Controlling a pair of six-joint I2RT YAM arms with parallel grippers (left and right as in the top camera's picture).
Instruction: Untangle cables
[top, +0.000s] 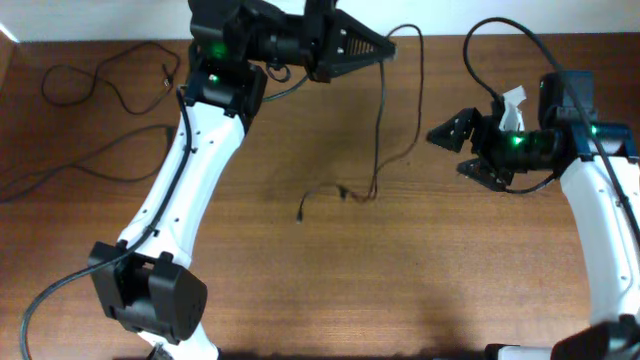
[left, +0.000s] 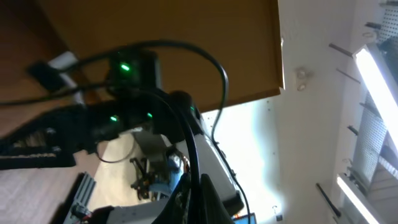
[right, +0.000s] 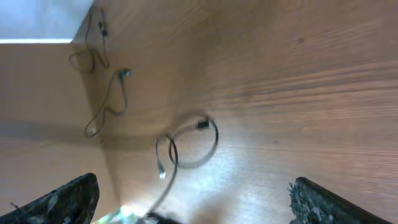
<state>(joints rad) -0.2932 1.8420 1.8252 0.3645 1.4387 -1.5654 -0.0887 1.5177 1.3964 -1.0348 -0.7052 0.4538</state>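
Observation:
One thin black cable (top: 379, 120) hangs from my left gripper (top: 388, 47), which is raised over the back of the table and shut on it. Its lower part trails on the wood, with a small plug end (top: 301, 214). In the left wrist view this cable (left: 219, 68) runs up from between the closed fingers (left: 208, 193). Two other cables lie apart at the far left, one wavy cable (top: 100, 75) and one longer cable (top: 95, 160). My right gripper (top: 458, 152) stands open to the right, holding nothing. Its wrist view shows the trailing loop (right: 203, 124) ahead of the gripper (right: 199, 208).
The wooden table (top: 300, 290) stretches toward the front. The left arm (top: 175, 190) crosses its left half. A thick arm wire (top: 500, 30) arcs above the right arm (top: 600, 200). The two far cables (right: 106, 102) also show in the right wrist view.

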